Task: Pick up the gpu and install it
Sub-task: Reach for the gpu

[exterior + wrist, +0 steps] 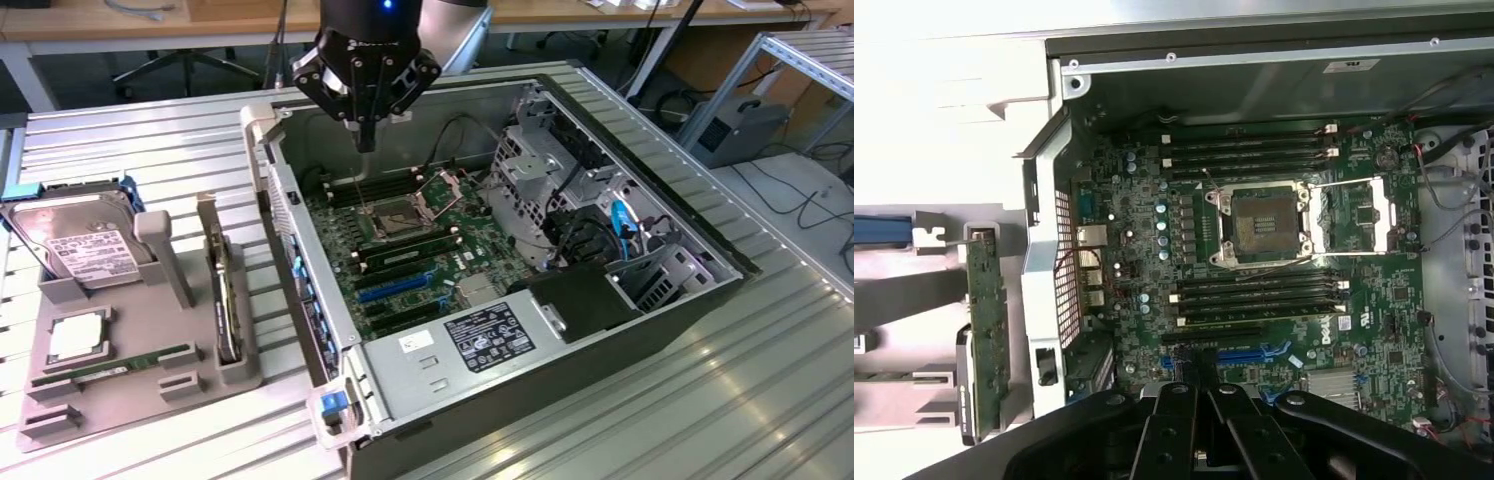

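Observation:
The gpu (224,285) stands on edge in a slot of the grey holder (134,380) on the exterior view's left, outside the case. In the wrist view it is a green board (985,300) with a silvery bracket beside the case wall. My gripper (363,140) hangs over the far end of the open computer case, fingers pressed together and pointing down, with nothing between them. In the wrist view the shut gripper (1204,388) sits above the blue expansion slots (1254,355) of the motherboard (1354,300).
A silver hard drive (80,250), a narrow memory stick (120,365) and a square chip (78,335) share the holder. Inside the case are the open processor socket (400,215), a drive cage (534,170) and cables (621,225). The case wall (287,240) separates holder and motherboard.

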Controlling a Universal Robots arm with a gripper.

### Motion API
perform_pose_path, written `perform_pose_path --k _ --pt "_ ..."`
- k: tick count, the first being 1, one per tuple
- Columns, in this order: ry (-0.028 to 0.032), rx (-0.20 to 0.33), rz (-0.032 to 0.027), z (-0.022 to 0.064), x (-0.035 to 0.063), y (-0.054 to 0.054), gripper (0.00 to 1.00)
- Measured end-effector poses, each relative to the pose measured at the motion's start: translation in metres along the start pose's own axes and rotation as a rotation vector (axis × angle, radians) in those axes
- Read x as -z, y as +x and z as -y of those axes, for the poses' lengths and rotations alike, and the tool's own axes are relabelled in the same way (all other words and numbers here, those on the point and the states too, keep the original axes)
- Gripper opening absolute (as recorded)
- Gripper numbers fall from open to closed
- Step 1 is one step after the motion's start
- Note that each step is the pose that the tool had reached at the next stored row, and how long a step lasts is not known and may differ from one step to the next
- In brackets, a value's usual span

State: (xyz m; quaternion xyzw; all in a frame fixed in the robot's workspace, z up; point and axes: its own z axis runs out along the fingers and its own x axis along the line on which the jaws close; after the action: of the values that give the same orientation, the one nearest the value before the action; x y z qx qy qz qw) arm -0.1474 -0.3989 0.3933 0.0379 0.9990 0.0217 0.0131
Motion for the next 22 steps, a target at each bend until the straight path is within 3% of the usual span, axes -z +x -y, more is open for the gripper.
perform_pose_path --k 22 --pt "0.0 0.0 0.0 0.0004 0.0002 0.0055 0.11"
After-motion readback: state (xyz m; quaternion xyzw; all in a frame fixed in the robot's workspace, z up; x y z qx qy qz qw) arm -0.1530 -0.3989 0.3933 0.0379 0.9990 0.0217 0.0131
